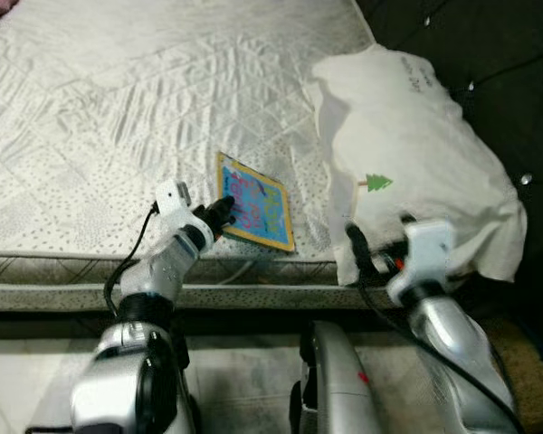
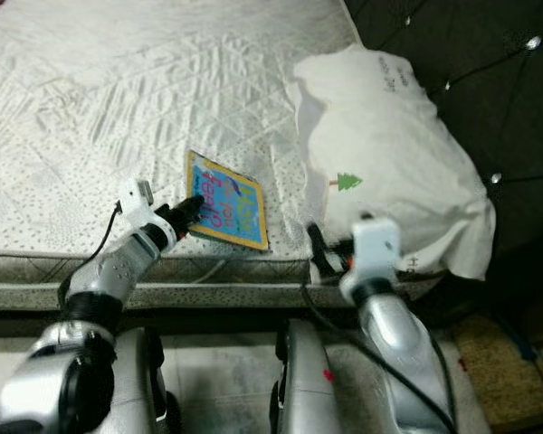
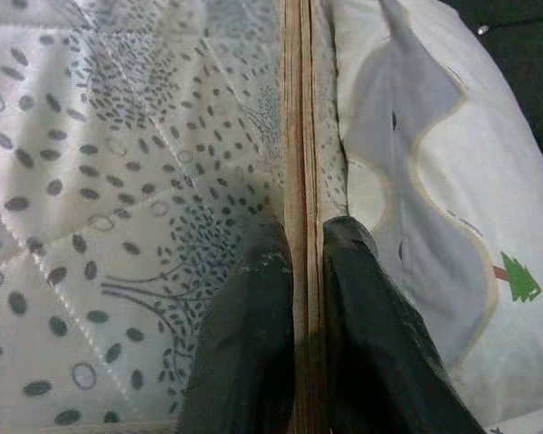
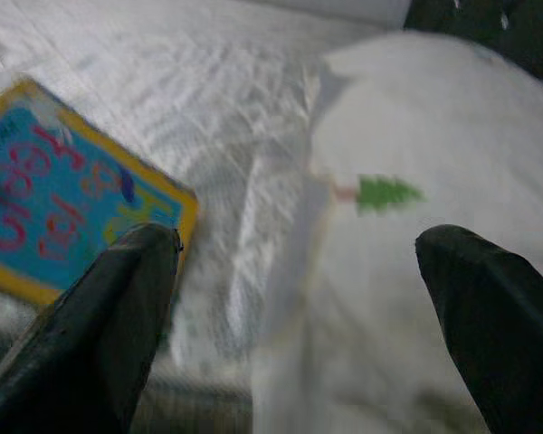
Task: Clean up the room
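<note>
**Book gripped, pillow untouched: cleanup barely started**

Left gripper is clenched on the near edge of the book. In the left wrist view the book's thin edge runs straight out between the two black fingers, pinched from both sides. The book, with a blue cover and yellow border, is held up on edge over the mattress near its front edge; whether it is lifted fully off the surface is hard to tell.

Right gripper is released, jaws spread wide, nothing between them. Ahead of its jaws lies the white pillow with a small green tree print; the book sits off beside one finger. In the head views the right gripper is at the pillow's near edge, contact unclear.

Progress judgement: early. The book is grasped but not yet taken off the bed or put anywhere. The pillow lies askew by the dark headboard, not grasped. Left to do: carry the book off and deal with the pillow.
</note>
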Robot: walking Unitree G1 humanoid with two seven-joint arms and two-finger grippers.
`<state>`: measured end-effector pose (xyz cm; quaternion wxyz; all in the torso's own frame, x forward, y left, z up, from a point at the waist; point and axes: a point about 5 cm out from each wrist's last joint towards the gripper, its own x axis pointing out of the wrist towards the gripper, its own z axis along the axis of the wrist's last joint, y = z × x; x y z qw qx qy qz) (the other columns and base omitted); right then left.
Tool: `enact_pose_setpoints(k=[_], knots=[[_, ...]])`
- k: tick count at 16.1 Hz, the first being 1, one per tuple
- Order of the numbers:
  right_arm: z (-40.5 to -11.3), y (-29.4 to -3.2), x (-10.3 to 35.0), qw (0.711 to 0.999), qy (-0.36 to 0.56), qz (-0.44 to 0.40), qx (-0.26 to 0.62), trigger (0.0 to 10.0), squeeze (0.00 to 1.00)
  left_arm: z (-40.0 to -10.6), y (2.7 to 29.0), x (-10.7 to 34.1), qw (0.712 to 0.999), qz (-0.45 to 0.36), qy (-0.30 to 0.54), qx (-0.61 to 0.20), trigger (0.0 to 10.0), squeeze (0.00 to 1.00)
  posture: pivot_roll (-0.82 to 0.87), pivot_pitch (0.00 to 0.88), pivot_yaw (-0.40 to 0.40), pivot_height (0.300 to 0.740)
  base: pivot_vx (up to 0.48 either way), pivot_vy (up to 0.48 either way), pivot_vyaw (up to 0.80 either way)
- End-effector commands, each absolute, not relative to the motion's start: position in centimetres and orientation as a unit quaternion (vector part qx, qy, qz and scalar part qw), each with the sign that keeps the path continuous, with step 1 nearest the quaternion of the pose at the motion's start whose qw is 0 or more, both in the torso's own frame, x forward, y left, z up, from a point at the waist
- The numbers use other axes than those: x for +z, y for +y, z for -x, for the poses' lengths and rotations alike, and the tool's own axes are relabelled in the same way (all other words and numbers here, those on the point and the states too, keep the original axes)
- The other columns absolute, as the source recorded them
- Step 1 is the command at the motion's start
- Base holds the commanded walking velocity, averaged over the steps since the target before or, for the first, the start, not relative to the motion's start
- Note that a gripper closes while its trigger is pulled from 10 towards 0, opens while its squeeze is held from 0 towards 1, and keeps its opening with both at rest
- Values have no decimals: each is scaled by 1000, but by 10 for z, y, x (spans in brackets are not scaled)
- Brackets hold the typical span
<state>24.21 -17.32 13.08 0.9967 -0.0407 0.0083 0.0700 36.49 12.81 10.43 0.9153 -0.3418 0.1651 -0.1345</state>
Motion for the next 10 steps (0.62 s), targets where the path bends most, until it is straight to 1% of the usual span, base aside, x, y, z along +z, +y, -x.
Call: enact_pose_setpoints(k=[1,3,5,8,10], knots=[[-237,-180,136,997,6,45,60,10000,0,-368,121,108,908,356,161,-151,10000,0,-246,185,-73,549,0,0,0],[-225,-183,138,997,13,53,56,10000,0,-369,116,101,897,374,181,-152,10000,0,-285,200,-83,549,0,0,0],[-217,-187,144,996,14,69,60,10000,0,-367,114,92,892,373,211,-143,10000,0,-309,210,-95,549,0,0,0],[-207,-196,145,995,28,79,57,10000,0,-372,115,98,881,406,199,-140,10000,0,-337,223,-115,549,0,0,0],[-203,-198,149,994,33,84,58,10000,0,-374,116,98,883,404,198,-133,10000,0,-355,232,-125,549,0,0,0]])
